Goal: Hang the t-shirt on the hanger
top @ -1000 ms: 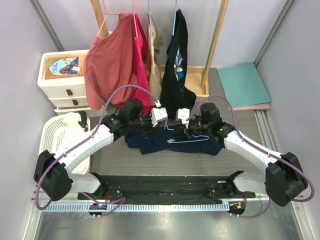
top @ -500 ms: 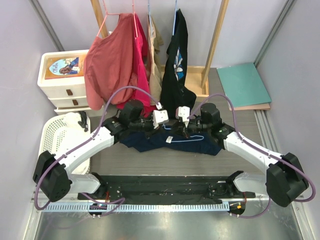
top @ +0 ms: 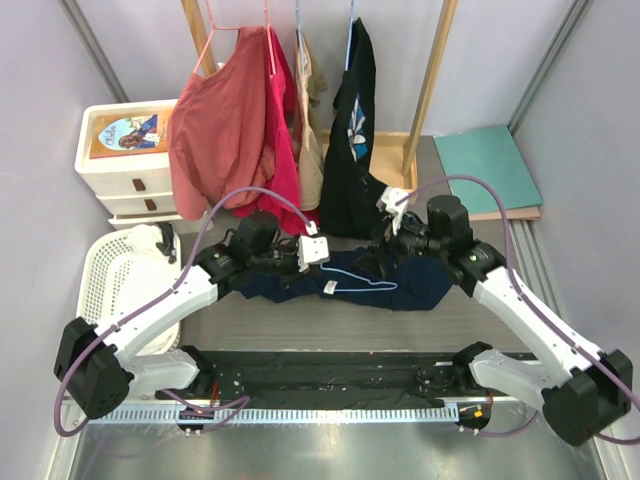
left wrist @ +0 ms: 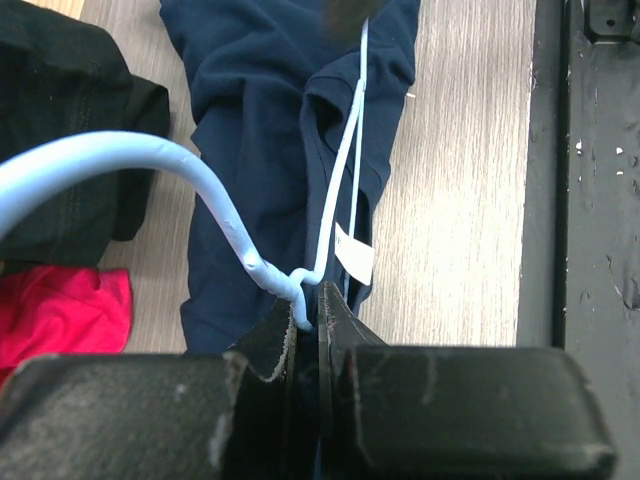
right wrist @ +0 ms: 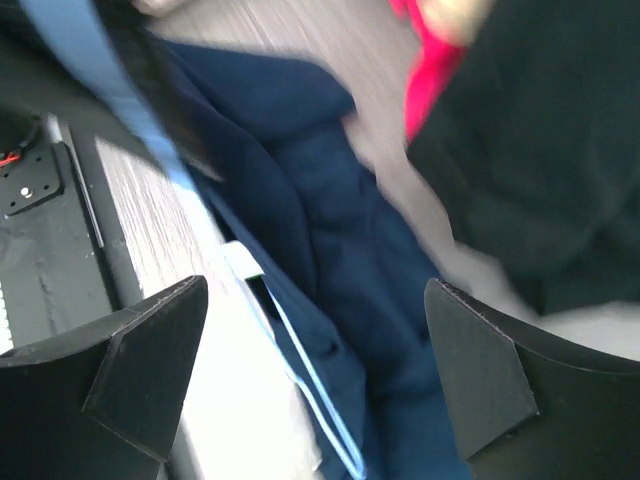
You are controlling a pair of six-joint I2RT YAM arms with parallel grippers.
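Note:
The navy t-shirt (top: 400, 288) lies crumpled on the wooden table, with its white neck tag (top: 328, 288) showing. The light-blue hanger (top: 362, 280) lies partly inside the shirt, its wire running into the neck opening (left wrist: 345, 170). My left gripper (top: 322, 262) is shut on the hanger's twisted neck (left wrist: 290, 288) just below the hook (left wrist: 120, 155). My right gripper (top: 388, 225) hovers above the shirt's right part, open and empty. In the right wrist view its fingers (right wrist: 150, 370) stand wide apart over the t-shirt (right wrist: 330, 230) and the hanger wire (right wrist: 310, 390).
Behind the shirt a wooden rack holds red and pink shirts (top: 225, 130) and a black graphic shirt (top: 355, 140), whose hem hangs close to my right gripper. A white drawer unit (top: 125, 170) and laundry basket (top: 110, 275) stand at left. A teal folder (top: 487, 165) lies back right.
My right gripper has opened, let go and pulled up and back to the right. The left gripper has drawn the hanger slightly left, and the shirt shifted with it.

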